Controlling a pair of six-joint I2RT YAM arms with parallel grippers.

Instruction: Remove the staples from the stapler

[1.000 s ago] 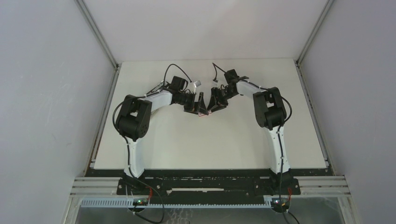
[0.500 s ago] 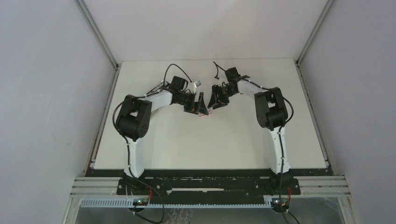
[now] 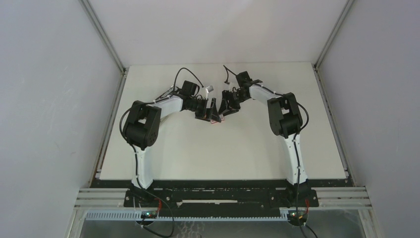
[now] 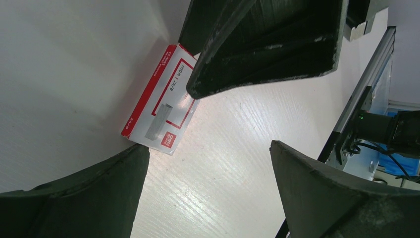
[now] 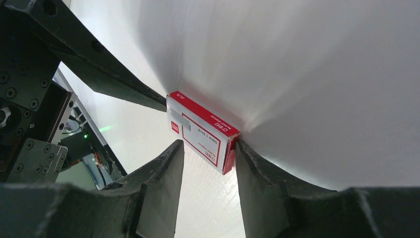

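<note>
The stapler does not show in any view. A small flat red-and-white box (image 4: 161, 101) lies on the white table (image 3: 223, 148). My left gripper (image 4: 208, 148) is wide open with only bare table between its fingers, and the box lies just past its left fingertip. My right gripper (image 5: 208, 148) stands partly open over the near end of the box (image 5: 200, 131). Its right fingertip (image 5: 240, 148) touches the box's red end, and its left fingertip stays off the box. In the top view both grippers (image 3: 210, 110) (image 3: 225, 106) meet over the box (image 3: 215, 120).
One finger of the right gripper (image 4: 267, 44) hangs across the top of the left wrist view. The left gripper's finger (image 5: 99, 64) crosses the upper left of the right wrist view. Grey walls close in the table at the back and sides.
My right gripper has shifted a little left and back, closer to the left gripper, and its jaws have opened slightly. The left arm has not moved.
</note>
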